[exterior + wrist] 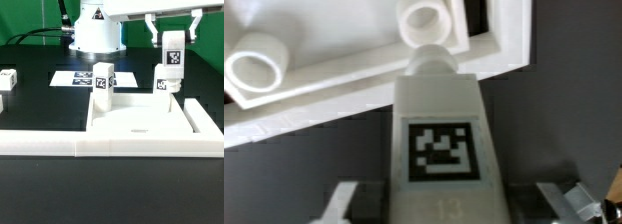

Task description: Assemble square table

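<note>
Two-finger gripper (446,200) is clamping, partly closed, the tagged white plastic block leg (441,110). It should be keeping the leg upright, centring it over the thick white square slab's (140,125) corner hole (430,16).

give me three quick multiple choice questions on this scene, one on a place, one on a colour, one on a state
1. Where does the upright leg stand?
A on the marker board
B on the slab
C on top of another leg

2. What colour is the table surface?
A black
B white
C red

3. The hand is:
A open and empty
B shut on the slab
C shut on a leg

Answers:
1 B, its foot sits on the slab's far corner at the exterior view's left.
2 A, black shows all around the white parts.
3 C, the held leg sits between the fingers in the wrist view.
</note>
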Robot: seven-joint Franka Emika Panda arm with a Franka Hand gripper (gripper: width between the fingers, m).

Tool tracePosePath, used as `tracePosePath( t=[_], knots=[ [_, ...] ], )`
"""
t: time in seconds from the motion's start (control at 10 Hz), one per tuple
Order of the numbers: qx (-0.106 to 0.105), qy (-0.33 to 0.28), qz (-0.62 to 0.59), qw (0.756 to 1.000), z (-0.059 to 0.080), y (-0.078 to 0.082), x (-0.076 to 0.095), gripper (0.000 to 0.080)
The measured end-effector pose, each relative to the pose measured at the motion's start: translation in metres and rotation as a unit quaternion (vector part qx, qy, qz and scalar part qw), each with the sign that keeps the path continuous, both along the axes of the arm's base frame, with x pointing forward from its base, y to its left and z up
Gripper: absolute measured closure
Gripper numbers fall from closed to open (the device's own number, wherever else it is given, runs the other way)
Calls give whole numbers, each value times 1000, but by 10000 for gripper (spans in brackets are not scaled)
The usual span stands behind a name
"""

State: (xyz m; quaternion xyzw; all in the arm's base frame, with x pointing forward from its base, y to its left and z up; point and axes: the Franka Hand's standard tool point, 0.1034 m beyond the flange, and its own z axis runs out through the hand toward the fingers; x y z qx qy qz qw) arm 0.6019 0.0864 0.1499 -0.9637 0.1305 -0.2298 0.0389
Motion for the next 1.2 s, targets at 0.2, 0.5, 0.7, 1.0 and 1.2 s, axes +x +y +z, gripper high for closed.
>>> tracePosePath(
  t=[0.2,0.5,0.7,1.0,1.2],
  knots=[
    [-1,1,3,1000,-1,1,0,509],
    [-34,16,46,998,-30,19,1,509],
    [-62,10,78,995,-38,24,12,509],
    [-61,11,77,995,-39,24,12,509],
    [-66,-17,82,994,-36,17,12,509]
  ],
)
